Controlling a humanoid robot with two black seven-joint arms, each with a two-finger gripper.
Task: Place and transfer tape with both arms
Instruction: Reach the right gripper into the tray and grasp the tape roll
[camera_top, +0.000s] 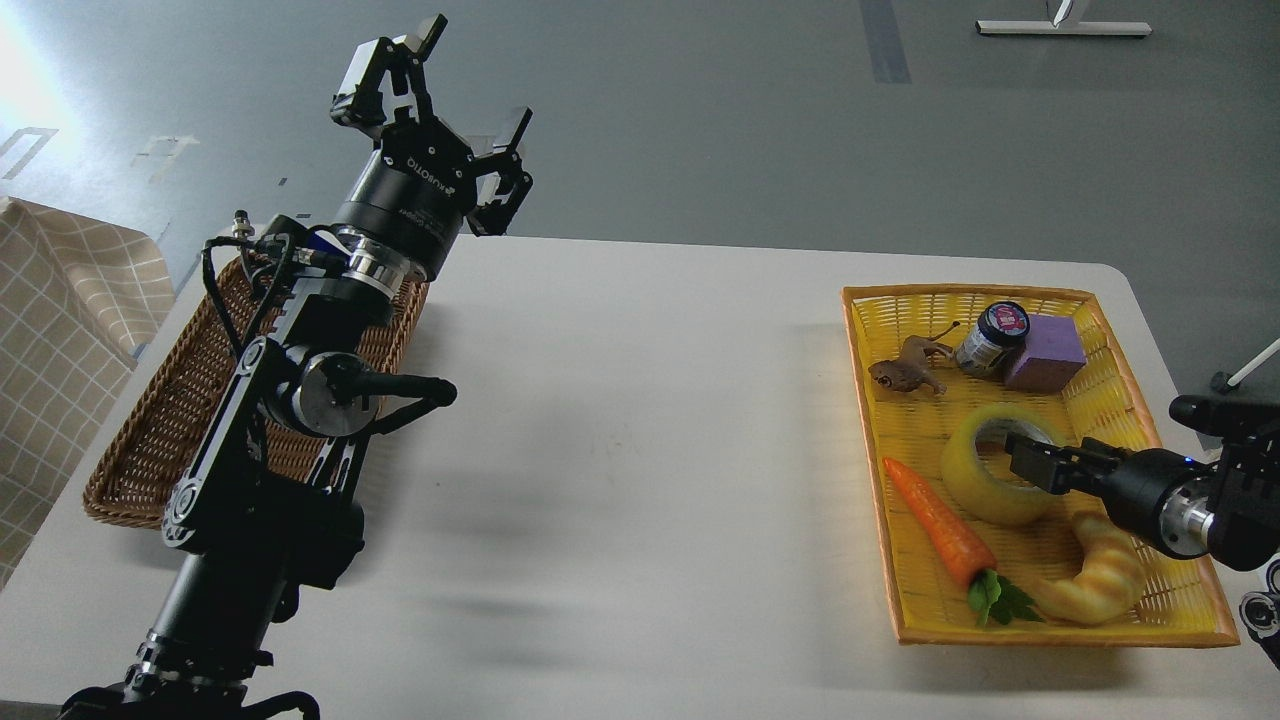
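Yellow tape (1000, 478) lies mid yellow tray (1160, 615), core up; our right gripper (1030, 462) is at its rim (fingers' state unclear). Left gripper (455, 105), spread, is well apart at the table's far-left corner.

Likely a robotics lab, bare grey floor (700, 110), white table (640, 450), toy-filled yellow basket (1150, 610)

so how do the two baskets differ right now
The brown wicker basket sits at the table's left, dark, partly hidden behind the left arm; no contents show. The yellow basket sits at the right, bright, holding the tape, a carrot and other items. Both are shallow, rectangular and woven.
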